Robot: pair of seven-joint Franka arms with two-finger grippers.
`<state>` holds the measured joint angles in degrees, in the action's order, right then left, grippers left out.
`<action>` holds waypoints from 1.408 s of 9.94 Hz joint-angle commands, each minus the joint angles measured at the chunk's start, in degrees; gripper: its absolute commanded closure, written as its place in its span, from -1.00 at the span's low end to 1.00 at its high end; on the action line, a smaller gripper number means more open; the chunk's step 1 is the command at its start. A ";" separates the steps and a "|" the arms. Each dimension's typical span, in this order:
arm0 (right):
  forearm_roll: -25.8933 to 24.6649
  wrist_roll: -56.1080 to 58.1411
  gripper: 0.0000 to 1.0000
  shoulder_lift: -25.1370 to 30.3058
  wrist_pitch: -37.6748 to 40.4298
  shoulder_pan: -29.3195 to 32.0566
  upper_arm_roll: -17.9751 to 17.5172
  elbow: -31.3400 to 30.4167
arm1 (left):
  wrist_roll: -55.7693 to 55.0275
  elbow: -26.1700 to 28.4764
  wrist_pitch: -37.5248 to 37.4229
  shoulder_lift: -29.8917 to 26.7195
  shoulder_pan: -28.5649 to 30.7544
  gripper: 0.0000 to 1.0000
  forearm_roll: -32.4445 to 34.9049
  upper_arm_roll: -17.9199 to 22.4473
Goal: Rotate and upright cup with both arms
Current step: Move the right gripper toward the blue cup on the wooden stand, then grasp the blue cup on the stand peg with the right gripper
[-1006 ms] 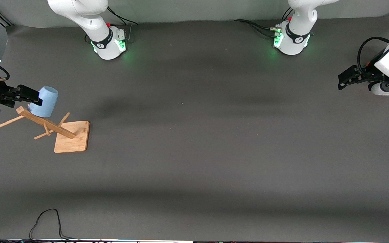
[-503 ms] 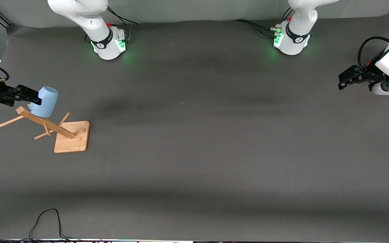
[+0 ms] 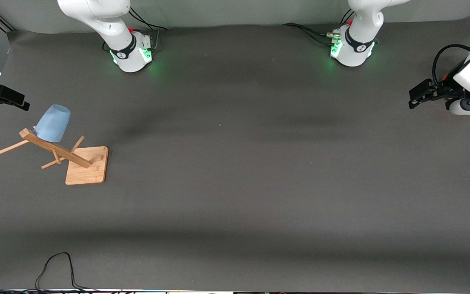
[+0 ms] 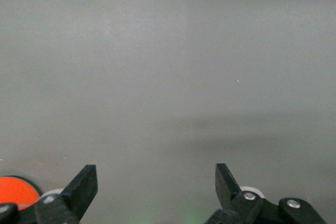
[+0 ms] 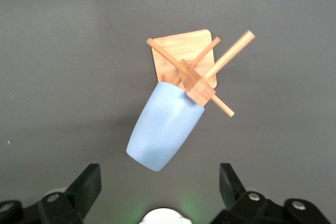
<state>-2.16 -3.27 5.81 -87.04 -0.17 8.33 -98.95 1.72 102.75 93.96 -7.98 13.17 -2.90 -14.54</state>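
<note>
The cup (image 3: pixel 52 123) hangs inverted on a peg of the wooden rack (image 3: pixel 80 163) at the right arm's end of the table (image 3: pixel 235 183). My right gripper (image 5: pixel 160 187) hovers above it, fingers open and empty; my left gripper (image 4: pixel 156 187) waits, open. Risk: a skewed grasp tips the rack or drops the cup.

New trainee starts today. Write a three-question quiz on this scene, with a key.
1. True or false: the right claw is shut on the cup.
2. The cup hangs on: A) a peg of the wooden rack, B) the table, C) the left claw.
3. Fill in: the left claw waits at the left arm's end of the table, its fingers ____.

Key: 1 false, it is open and apart from the cup. 2 A. 3 open.
</note>
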 commanded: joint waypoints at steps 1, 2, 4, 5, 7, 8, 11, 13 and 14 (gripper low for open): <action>0.57 -16.77 -1.00 0.79 0.20 -0.88 0.46 -1.69 | -0.05 -1.33 -1.15 0.43 0.10 -1.00 0.70 -0.14; 0.84 -23.90 -1.00 0.61 0.20 -0.88 0.46 -1.86 | -0.05 -1.24 -1.23 0.43 0.10 -1.00 0.53 -0.14; 1.19 -30.37 -1.00 0.17 -0.32 -0.97 0.46 -2.21 | -0.05 -1.24 -1.15 0.69 0.10 -1.00 0.44 -0.14; 1.19 -30.39 -1.00 0.00 -2.32 -0.97 0.46 -3.96 | -0.05 -1.24 -1.23 0.78 0.19 -1.00 0.44 -0.14; 1.36 -30.39 -1.00 1.22 -9.60 -0.88 0.64 -11.32 | -0.05 -1.24 -1.23 0.87 0.19 -1.00 0.35 -0.05; 1.54 -30.39 -1.00 1.31 -12.42 -0.88 0.64 -13.62 | -0.05 -1.24 -1.23 0.87 0.19 -1.00 0.35 -0.05; 2.50 -29.87 -1.00 1.31 -18.85 -0.88 1.60 -19.69 | -0.05 -1.24 -1.23 0.87 0.19 -1.00 0.26 -0.05; 2.60 -29.43 -1.00 1.31 -21.76 -0.97 2.74 -22.51 | -0.05 -1.24 -1.23 0.87 0.19 -1.00 0.26 -0.05; 2.60 -29.34 -1.00 1.22 -22.29 -0.97 2.75 -23.04 | -0.05 -1.15 -1.15 0.87 0.19 -1.00 0.26 -0.05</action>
<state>-0.56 -32.38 5.51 -107.70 -0.50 10.32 -119.95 1.71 102.75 93.96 -7.43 13.17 -2.90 -14.52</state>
